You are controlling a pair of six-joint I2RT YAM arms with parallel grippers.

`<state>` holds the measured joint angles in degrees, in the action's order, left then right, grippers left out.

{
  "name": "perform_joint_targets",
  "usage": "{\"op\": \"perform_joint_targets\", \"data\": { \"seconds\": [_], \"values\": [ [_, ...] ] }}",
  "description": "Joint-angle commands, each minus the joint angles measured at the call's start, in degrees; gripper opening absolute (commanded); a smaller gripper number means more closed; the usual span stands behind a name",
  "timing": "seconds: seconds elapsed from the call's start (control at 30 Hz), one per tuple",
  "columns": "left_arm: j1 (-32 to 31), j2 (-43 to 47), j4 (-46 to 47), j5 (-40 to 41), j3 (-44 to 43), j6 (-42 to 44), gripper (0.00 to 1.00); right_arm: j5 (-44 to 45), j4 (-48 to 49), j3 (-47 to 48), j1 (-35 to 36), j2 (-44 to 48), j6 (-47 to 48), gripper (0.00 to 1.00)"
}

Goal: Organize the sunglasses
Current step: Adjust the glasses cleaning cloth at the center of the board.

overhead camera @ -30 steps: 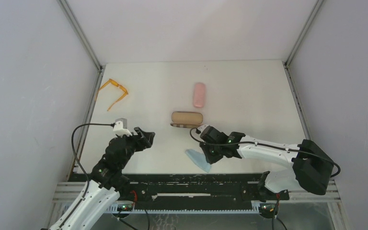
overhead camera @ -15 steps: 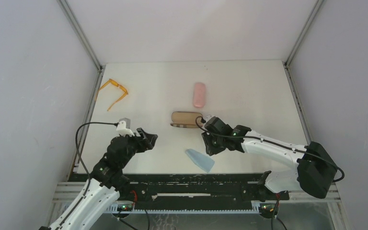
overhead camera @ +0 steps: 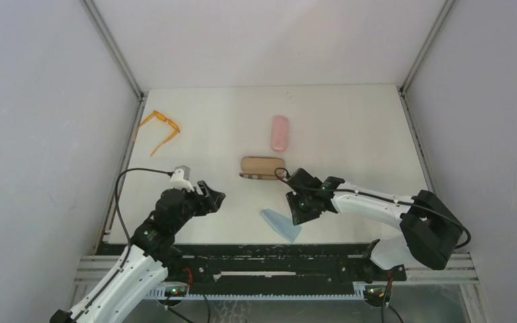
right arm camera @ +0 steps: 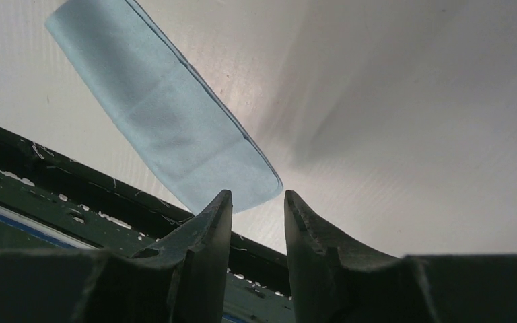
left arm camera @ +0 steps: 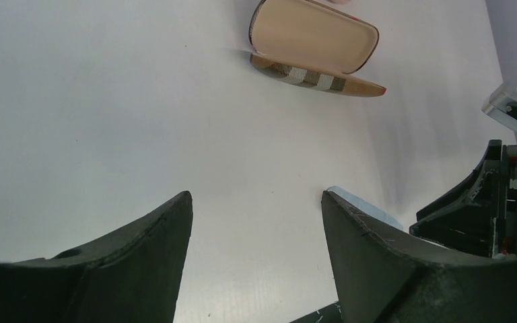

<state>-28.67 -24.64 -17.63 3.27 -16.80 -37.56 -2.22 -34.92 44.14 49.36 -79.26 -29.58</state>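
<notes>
Drew back from the brown case [overhead camera: 262, 166] toward the blue cloth [right arm camera: 161, 114] with the right tool [right arm camera: 256, 196], narrowly parted and empty; advanced the wide left tool [left arm camera: 256, 202]. Left orange sunglasses [overhead camera: 160, 128] far-left, well apart. Probably risked dragging the cloth off the surface [overhead camera: 350, 134].

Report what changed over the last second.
The left gripper edged right, jaws wide open and empty. The right gripper pulled back from the light-blue cloth, then settled again over its right end, jaws narrowly apart and holding nothing. The cloth, the orange sunglasses, the brown case and the pink case stayed put.
</notes>
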Motion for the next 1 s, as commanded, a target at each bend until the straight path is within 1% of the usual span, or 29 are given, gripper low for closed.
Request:
{"op": "perform_joint_targets", "data": {
  "seconds": [0.0, 0.23, 0.33, 0.4, 0.53, 0.63, 0.7, 0.77, 0.83, 0.9, 0.97],
  "values": [
    [-1.1, -0.2, 2.6, -1.0, -0.7, -0.7, 0.74, -0.3, 1.7, 0.0, 1.0, -1.8, -2.4, 0.35],
    [-3.7, -0.1, 1.9, -0.1, -1.2, -2.5, 0.73, 1.4, 1.2, 0.0, 1.7, -5.2, -3.2, 0.35],
    [-5.2, -0.2, 1.8, 0.7, -1.5, -3.2, 0.73, 0.7, 1.1, 0.0, 2.2, -5.7, -3.2, 0.32],
    [-6.5, -0.6, 2.0, 1.4, -1.6, -3.7, 0.73, -0.2, 1.6, -0.3, 2.4, -5.9, -3.2, 0.27],
    [-9.0, -1.8, 3.0, 2.0, -1.7, -5.0, 0.72, -0.4, 3.6, -1.5, 2.2, -4.8, -3.9, 0.09],
    [-10.9, -2.5, 4.2, 2.0, -1.7, -5.6, 0.66, -0.7, 6.3, -2.6, 2.0, -1.6, -3.9, 0.01],
    [-12.1, -3.2, 5.7, 1.5, -1.8, -5.7, 0.61, -0.5, 8.3, -3.3, 1.9, 1.6, -3.8, 0.00],
    [-13.2, -4.1, 7.3, 0.6, -2.0, -5.5, 0.59, -0.8, 10.0, -3.6, 1.8, 4.2, -3.1, 0.00],
    [-14.4, -5.2, 9.2, 0.0, -2.3, -5.2, 0.57, -2.6, 12.5, -4.0, 1.5, 6.2, -1.6, 0.00],
    [-15.2, -6.4, 11.4, -0.9, -2.4, -5.1, 0.56, -6.3, 15.4, -4.1, 1.6, 7.2, 0.3, 0.00],
    [-15.5, -7.9, 13.1, -1.7, -2.4, -5.1, 0.54, -6.7, 17.0, -3.9, 2.2, 8.2, 1.2, 0.00]
  ]
}}
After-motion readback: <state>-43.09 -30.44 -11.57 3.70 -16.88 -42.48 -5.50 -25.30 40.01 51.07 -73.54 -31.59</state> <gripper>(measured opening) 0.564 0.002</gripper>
